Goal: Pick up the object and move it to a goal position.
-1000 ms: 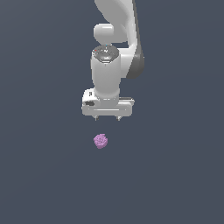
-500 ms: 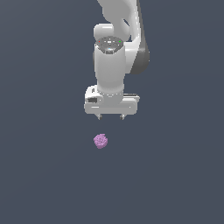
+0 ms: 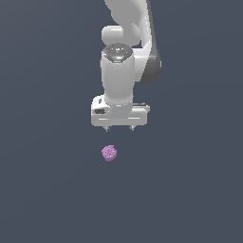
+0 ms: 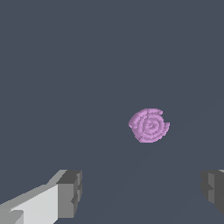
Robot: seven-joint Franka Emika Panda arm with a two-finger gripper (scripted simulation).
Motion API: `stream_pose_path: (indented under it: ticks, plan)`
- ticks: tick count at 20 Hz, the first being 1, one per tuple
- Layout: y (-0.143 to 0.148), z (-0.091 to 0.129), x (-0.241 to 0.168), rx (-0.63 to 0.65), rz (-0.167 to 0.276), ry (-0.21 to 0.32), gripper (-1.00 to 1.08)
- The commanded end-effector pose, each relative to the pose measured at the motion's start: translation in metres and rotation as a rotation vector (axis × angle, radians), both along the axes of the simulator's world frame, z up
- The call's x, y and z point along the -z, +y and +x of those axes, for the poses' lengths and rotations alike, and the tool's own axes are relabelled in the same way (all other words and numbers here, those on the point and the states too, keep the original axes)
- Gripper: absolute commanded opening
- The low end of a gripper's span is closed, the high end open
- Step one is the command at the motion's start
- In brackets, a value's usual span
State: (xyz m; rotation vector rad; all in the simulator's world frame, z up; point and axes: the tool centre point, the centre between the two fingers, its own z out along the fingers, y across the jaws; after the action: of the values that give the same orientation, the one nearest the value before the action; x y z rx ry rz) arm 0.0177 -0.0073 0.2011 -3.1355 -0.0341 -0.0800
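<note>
The object (image 3: pixel 109 153) is a small lumpy pinkish-purple blob lying on the plain grey floor. My white gripper (image 3: pixel 120 128) hangs above it, a little toward the exterior view's right, with its fingers spread and nothing between them. The wrist view shows the object (image 4: pixel 149 125) as a round ridged lump ahead of the two grey fingertips (image 4: pixel 70 193), which stand far apart and clear of it. The gripper (image 4: pixel 142 192) is open and apart from the object.
A flat dark grey surface (image 3: pixel 47 190) fills both views. The white arm (image 3: pixel 128 28) rises out of the exterior view's upper edge.
The gripper has shifted toward the exterior view's right and slightly down. The object has not moved.
</note>
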Motion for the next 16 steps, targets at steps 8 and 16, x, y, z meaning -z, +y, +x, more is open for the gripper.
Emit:
stream_pose_path:
  ticks: [8,16]
  plan:
    - [-0.015,0.01,0.029,-0.138,-0.012,0.015,1.0]
    - [-0.034,0.021,0.069,-0.324,-0.02,0.033,1.0]
